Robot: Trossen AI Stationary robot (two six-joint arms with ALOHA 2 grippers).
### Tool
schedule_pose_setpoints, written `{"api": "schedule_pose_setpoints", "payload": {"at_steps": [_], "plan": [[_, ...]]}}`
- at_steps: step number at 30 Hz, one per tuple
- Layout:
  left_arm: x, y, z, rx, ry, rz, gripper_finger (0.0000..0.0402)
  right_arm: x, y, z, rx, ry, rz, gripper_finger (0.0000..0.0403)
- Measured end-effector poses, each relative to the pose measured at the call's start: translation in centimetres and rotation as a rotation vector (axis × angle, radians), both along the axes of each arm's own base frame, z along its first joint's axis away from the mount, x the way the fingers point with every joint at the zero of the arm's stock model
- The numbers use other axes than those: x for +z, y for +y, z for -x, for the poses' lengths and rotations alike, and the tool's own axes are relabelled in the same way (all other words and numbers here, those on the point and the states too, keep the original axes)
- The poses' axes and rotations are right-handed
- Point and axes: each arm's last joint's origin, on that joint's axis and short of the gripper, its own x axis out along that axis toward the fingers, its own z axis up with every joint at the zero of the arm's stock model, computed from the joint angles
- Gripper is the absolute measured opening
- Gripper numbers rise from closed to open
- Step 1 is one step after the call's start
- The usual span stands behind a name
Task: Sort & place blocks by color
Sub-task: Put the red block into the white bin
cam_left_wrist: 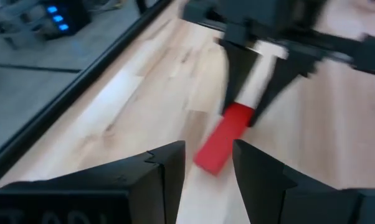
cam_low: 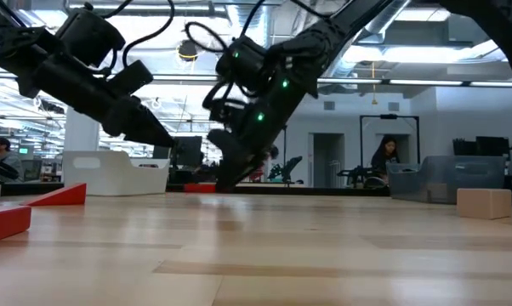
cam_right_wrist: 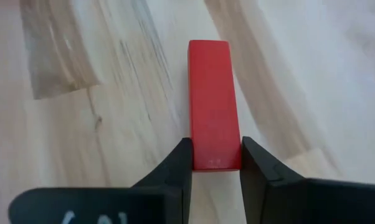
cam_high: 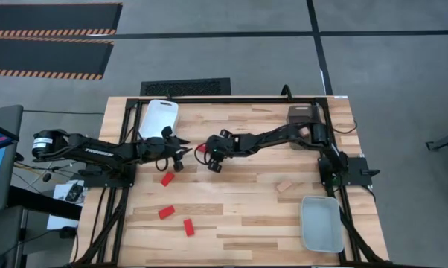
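The wooden table (cam_high: pixel 239 216) stands on a grey floor (cam_high: pixel 402 67) crossed by dark lines. Beyond the table's far left corner lie black mats (cam_high: pixel 49 33) edged in orange-and-black hazard stripes, and a dark floor grate (cam_high: pixel 184 86) sits just past its far edge. Level across the table — an open hall with pale walls, ceiling strip lights (cam_low: pixel 460 64), dark doorways (cam_low: pixel 328 157) and a seated person (cam_low: pixel 385 161) far behind.

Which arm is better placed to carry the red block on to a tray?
The right. Its hand is shut on the red block near the table's middle. The left hand is open just beside it, holding nothing, though the white tray lies on its side.
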Motion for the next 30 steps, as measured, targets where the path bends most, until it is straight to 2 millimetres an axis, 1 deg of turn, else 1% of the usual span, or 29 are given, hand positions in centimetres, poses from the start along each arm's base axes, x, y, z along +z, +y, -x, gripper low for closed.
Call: {"api": "schedule_pose_setpoints", "payload": {"at_steps": [3,6,8,12,14,17,20,25,30], "plan": [[0.2,-0.2,-0.2,-0.072,-0.022,-0.001,0.0128,1.0,0.8,0.0,0.046,-0.021,0.027,0.0102],[0.3,-0.3,-0.3,-0.13,-0.024,-0.014,0.0146,1.7,1.7,-0.1,0.079,-0.038,0.041,0.0105],[0.3,-0.3,-0.3,-0.14,-0.022,-0.019,0.0168,2.0,2.3,-0.1,0.094,-0.046,0.044,0.0102],[0.3,-0.3,-0.3,-0.147,-0.025,-0.018,0.0225,2.4,3.2,-0.2,0.126,-0.057,0.062,0.0102],[0.3,-0.5,-0.3,-0.2,-0.03,-0.005,0.0252,2.4,3.5,-0.2,0.134,-0.061,0.064,0.0105],[0.4,-0.7,-0.4,-0.272,-0.036,0.019,0.0278,2.5,3.7,-0.3,0.139,-0.076,0.065,0.0106],[0.3,-0.7,-0.4,-0.281,-0.036,0.022,0.0286,2.7,3.7,-0.4,0.136,-0.095,0.067,0.0105],[0.3,-0.7,-0.4,-0.277,-0.036,0.021,0.0287,2.8,3.6,-0.5,0.133,-0.111,0.069,0.0107],[0.3,-0.7,-0.3,-0.262,-0.026,0.016,0.0277,3.0,3.6,-0.7,0.137,-0.131,0.073,0.0107]]}}
